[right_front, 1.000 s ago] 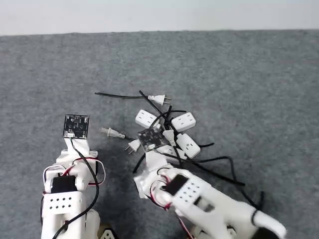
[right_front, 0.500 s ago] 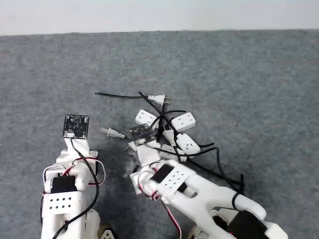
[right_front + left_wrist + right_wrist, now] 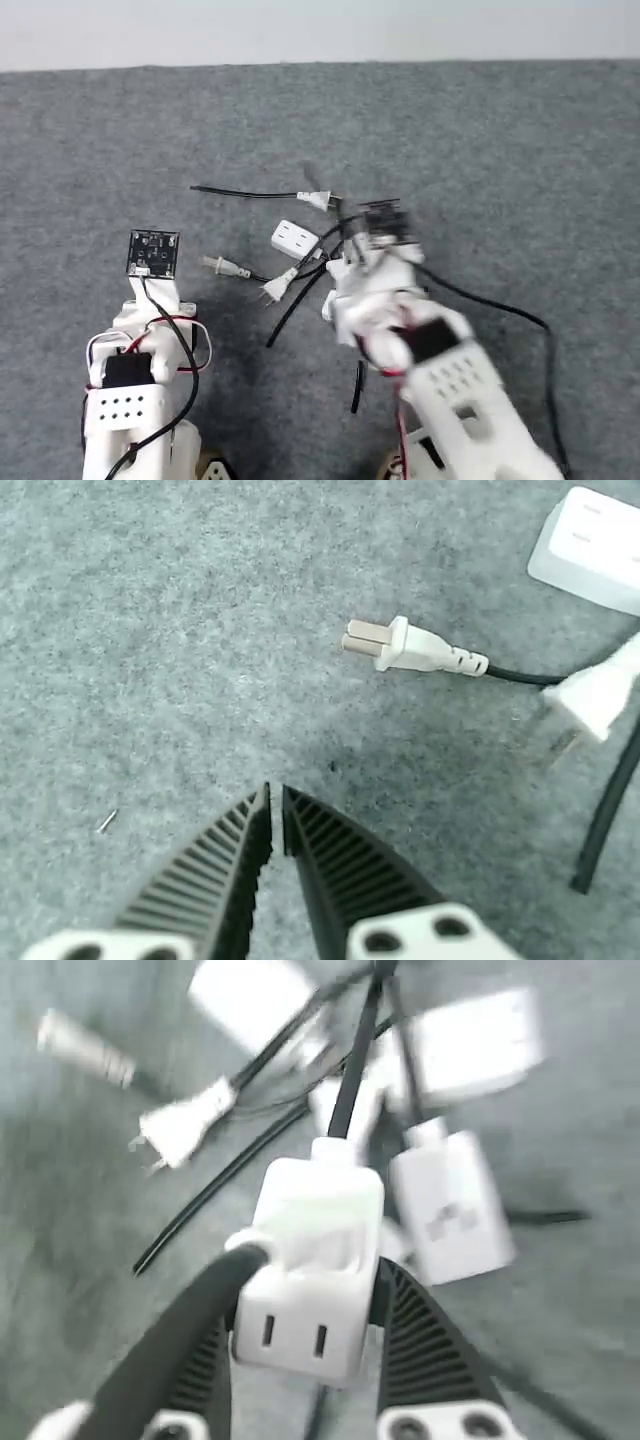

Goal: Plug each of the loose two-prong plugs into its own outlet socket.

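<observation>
My right gripper is shut on a white outlet socket with a black cord, held above the tangle. Under it lie more white sockets and a two-prong plug. In the high view the right arm stands right of the pile. One socket and three plugs lie on the grey mat. My left gripper is shut with nothing in it, low over the mat just short of a white plug. The left arm stands at the front left.
Black cords cross the pile and trail off to the right. A second plug and a socket corner lie past the left gripper. Grey mat stretches bare behind and to the far right.
The right arm has risen and moved a little to the right, carrying a socket, and its cord now trails right. The left arm has not moved.
</observation>
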